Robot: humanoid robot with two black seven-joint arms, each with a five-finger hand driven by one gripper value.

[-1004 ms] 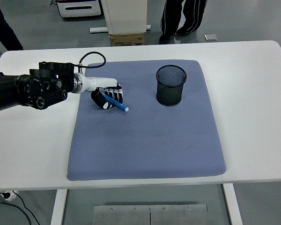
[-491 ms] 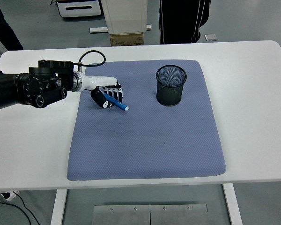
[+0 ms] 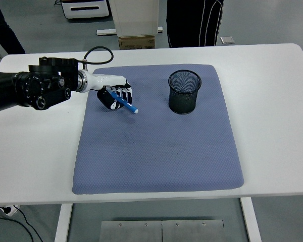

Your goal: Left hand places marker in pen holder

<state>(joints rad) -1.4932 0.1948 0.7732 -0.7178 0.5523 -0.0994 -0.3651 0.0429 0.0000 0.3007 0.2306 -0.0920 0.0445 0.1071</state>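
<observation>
From the head view, no brand, label or writing is showing clearly enough to read on anything.

The left arm (image 3: pixel 25 89) is coming in from the left edge, its black casing cut off there, and a black cable (image 3: pixel 98 53) is looping above its wrist. The left robot hand (image 3: pixel 114 95) is hanging over the far left part of a blue-grey mat (image 3: pixel 156 151), its fingers (image 3: pixel 124 93) curling closed around a marker (image 3: pixel 126 105). Most of the marker's length is showing across the fingers, pointing down and to the right. Whether its tip is touching the mat or hanging just above it is hard to tell.

The marker is looking bright blue along the visible barrel, with a paler end at the tip.

The pen holder (image 3: pixel 184 92) is standing upright on the mat's far right part, well apart from the robot hand. It is a black wire-mesh cup, round and open at the top, and its inside is too dark to make out.

The mat is lying flat on the white surface (image 3: pixel 272 101). At the top edge, a person's dark trousers (image 3: pixel 194 22) are showing, cut off above the legs.
</observation>
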